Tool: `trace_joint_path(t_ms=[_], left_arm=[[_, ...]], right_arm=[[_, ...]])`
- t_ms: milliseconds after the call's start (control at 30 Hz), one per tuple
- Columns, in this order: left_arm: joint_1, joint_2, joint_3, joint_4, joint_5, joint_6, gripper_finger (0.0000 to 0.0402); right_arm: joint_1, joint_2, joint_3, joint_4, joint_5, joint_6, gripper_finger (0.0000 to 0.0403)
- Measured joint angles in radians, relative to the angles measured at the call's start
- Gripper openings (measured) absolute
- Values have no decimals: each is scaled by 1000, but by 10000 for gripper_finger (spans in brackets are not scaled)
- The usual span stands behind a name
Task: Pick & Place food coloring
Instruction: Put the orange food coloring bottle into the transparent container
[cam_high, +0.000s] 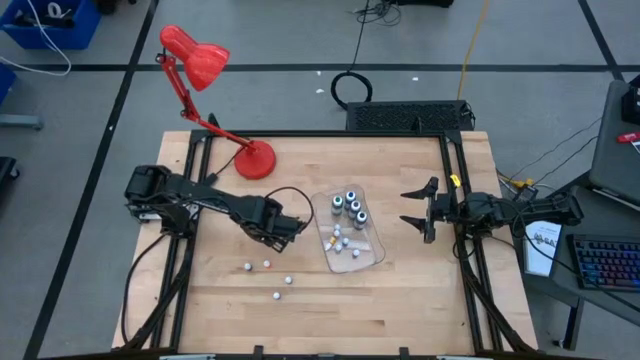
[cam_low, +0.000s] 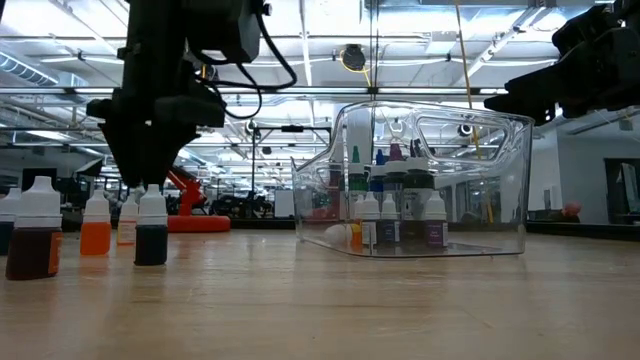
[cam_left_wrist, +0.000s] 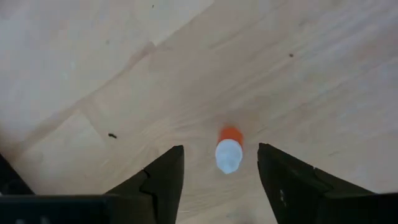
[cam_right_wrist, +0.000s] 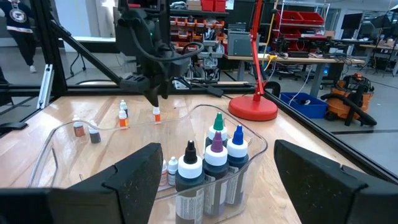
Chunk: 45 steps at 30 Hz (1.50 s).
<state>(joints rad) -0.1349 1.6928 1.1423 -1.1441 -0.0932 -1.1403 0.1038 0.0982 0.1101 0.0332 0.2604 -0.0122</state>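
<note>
Pale butcher-block wood forms the tabletop (cam_high: 400, 290), framed by dark rails, with a red desk lamp (cam_high: 205, 60) reaching from its base at the upper left of the high view. Near the centre of that view sits a clear rectangular plastic tray (cam_high: 374, 256), and inside it stand the larger food coloring bottles (cam_right_wrist: 216, 158) with black, green, purple and blue pointed caps, plus a few tiny whitish dropper bottles at their feet. Four more tiny bottles stand loose on the bare wood at lower centre-left of the high view, well apart from the tray; the low view shows them upright at its left edge, with brown, orange and dark contents. The left gripper (cam_high: 292, 228) hangs just left of the tray, fingers pointing down. Its wrist camera looks straight onto a small orange-filled dropper bottle with a white cap (cam_left_wrist: 229, 151) standing on the wood between the two dark fingers (cam_left_wrist: 163, 180); the jaws are parted, with a visible gap on each side of the bottle, so it is released rather than gripped. The right gripper (cam_high: 419, 210) waits to the right of the tray, its fingers spread wide and holding nothing.
</note>
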Motion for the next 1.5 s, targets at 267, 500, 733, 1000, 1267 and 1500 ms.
trace_joint_path(t_ms=[267,500,733,1000,1267,1500], left_arm=[[0,0,-35,82,33,-11,204],[0,1,-88,133,66,-27,188],[0,1,-128,175,83,-42,187],[0,1,-131,178,74,-29,186],[0,1,-130,177,67,-6,186],[0,1,-130,177,67,-1,177]], right_arm=[[0,0,0,0,0,0,295],[0,0,0,0,0,0,295],[0,0,0,0,0,0,295],[0,0,0,0,0,0,295],[0,0,0,0,0,0,295],[0,0,0,0,0,0,295]])
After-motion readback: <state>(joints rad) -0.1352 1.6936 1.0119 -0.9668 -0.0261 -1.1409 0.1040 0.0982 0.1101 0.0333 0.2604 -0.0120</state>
